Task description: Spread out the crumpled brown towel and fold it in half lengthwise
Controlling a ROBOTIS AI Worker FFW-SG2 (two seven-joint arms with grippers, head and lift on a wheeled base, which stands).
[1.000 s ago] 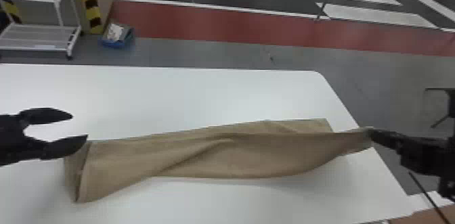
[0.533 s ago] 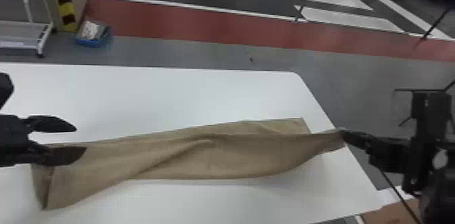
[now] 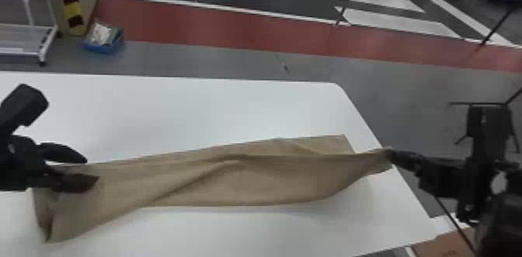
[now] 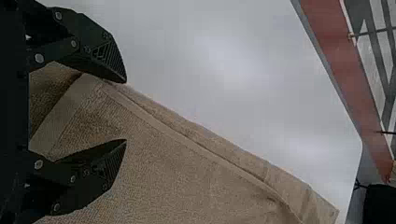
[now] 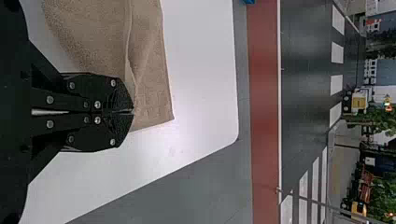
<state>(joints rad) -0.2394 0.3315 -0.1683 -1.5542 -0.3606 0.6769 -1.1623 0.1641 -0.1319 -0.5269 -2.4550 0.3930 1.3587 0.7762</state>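
brown towel: the long, crumpled brown cloth towel (image 3: 272, 182) extends across the counter as a narrow strip, from the left tool to the right tool. a slanting crease runs from its middle toward the near left part.
left end: the towel is doubled here, with a dark gap between the layers. the left wrist view shows a smooth hem band across the rougher cloth.
right end: one far corner is lying on the counter, while a nearer part narrows to a point at the right tool and looks a little raised.
left tool: the black two-finger left tool (image 3: 92, 170) is at the towel's left end with its fingers spread well apart. one finger is over the cloth, the other is near its far edge; it does not pinch the towel.
right tool: the black two-finger right tool (image 3: 390, 153) has its tips pressed together, pinching the towel's right end close to the side edge of the counter.
counter: it is a flat white counter (image 3: 194, 112) with a rounded far right corner.
behind the counter: on the floor there is a small blue tray (image 3: 103, 47) with things inside, beside a yellow-and-black striped post (image 3: 70, 4).
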